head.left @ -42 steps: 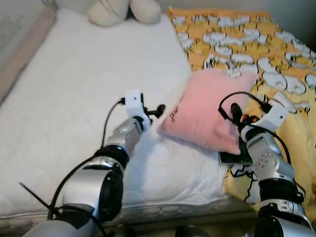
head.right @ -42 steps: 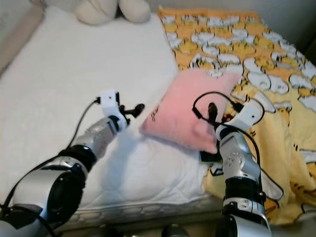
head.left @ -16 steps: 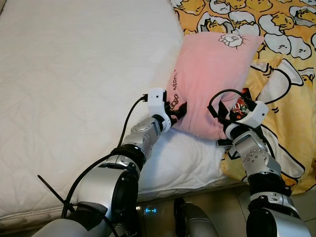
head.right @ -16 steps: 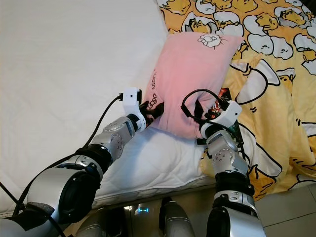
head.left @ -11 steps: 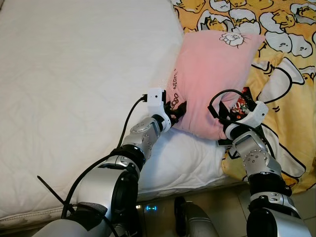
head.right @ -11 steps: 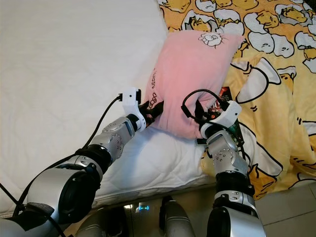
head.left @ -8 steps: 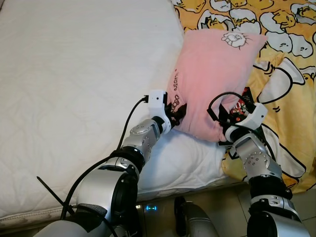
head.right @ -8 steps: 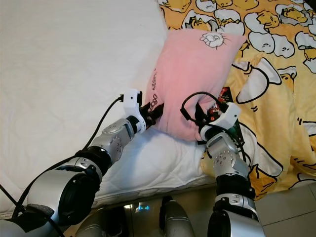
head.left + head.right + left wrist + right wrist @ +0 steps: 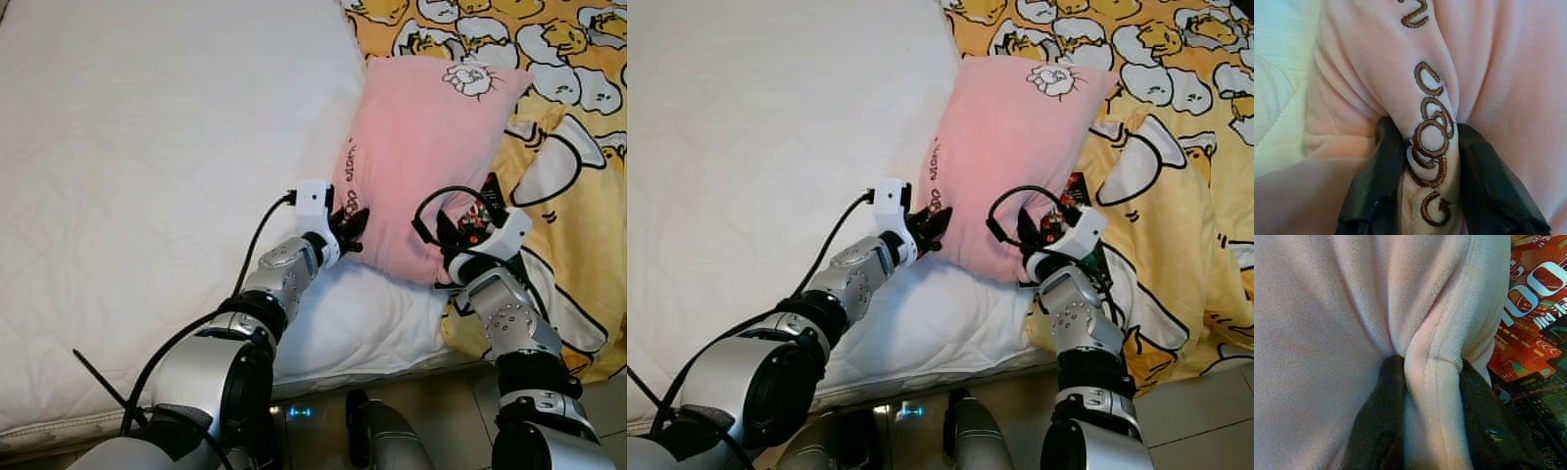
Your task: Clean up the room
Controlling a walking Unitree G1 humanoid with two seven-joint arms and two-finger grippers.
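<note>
Both hands — left hand, right hand — still pinch the pink pillow, raised slightly higher.

Both eye views look steeply down from the head over the bed, facing 12 o'clock, with the arms rising from the lower edge; they share nearly the same scene. The left wrist view sits very close behind its claw, pressed against the pink pillow. The right wrist view is equally close, with a red printed packet at its 3 o'clock.
</note>
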